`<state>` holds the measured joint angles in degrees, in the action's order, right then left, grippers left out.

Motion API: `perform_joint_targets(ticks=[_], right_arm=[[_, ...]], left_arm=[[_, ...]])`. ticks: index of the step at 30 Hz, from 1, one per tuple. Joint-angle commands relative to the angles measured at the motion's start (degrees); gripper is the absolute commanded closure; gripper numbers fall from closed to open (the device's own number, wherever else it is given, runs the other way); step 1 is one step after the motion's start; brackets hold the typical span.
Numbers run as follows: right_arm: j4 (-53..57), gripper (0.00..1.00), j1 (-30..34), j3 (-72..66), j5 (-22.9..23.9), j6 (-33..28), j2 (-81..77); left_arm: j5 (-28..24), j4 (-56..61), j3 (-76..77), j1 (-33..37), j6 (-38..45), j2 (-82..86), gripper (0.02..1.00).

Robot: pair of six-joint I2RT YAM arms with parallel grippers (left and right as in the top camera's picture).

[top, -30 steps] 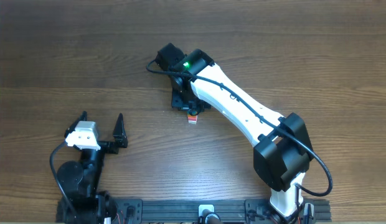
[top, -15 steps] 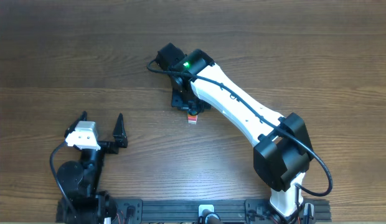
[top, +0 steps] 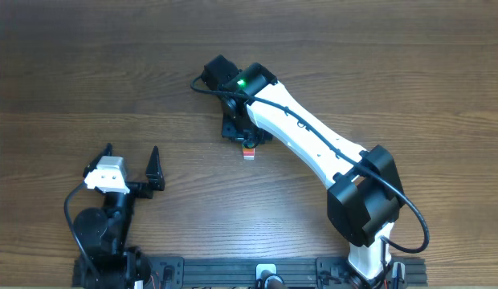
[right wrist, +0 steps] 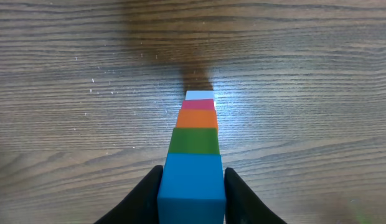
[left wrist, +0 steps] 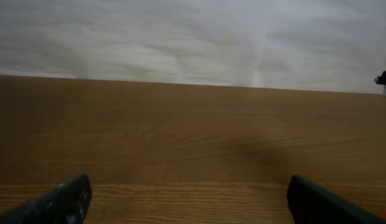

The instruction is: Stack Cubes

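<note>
Right wrist view first: how is the hand set?

The right gripper [right wrist: 192, 194] is closed on the blue cube [right wrist: 192, 177], one finger pressed to each side — no gap can be made out.

And beneath it?

A green cube [right wrist: 193, 140], an orange cube [right wrist: 197, 118], a pink cube [right wrist: 199, 104] and a white cube [right wrist: 199, 95] are stacked below it down to the table [right wrist: 68, 74]. The column's long axis is upright and runs straight away from the hand, which is placed directly above.

Where is that in the top view?

The stack [top: 248, 152] is found just above the frame's middle, under the right wrist. The left gripper [top: 130, 167] is parked at lower left, fingers spread wide with nothing between them, well apart from the stack.

What does the next move turn on?

It is judged that the fingers need only be opened and the hand raised straight along that axis — a sideways pull would likely topple the column.
</note>
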<state>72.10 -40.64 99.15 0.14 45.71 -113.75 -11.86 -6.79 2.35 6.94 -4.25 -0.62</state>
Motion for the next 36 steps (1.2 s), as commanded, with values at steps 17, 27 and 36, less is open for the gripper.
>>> perform_joint_targets(ticks=[17,27,36], right_arm=[[-0.1,0.283,0.0,-0.4,1.0,0.0,-1.0],[0.0,0.007,0.5,1.0,1.9,-5.6,0.3],[3.3,0.009,4.9,2.1,12.4,-13.7,14.4]], left_arm=[[-0.5,0.2,-0.5,0.3,0.6,0.4,0.018],[-0.5,0.2,-0.5,0.3,0.6,0.4,0.018],[-0.5,0.2,-0.5,0.3,0.6,0.4,0.018]])
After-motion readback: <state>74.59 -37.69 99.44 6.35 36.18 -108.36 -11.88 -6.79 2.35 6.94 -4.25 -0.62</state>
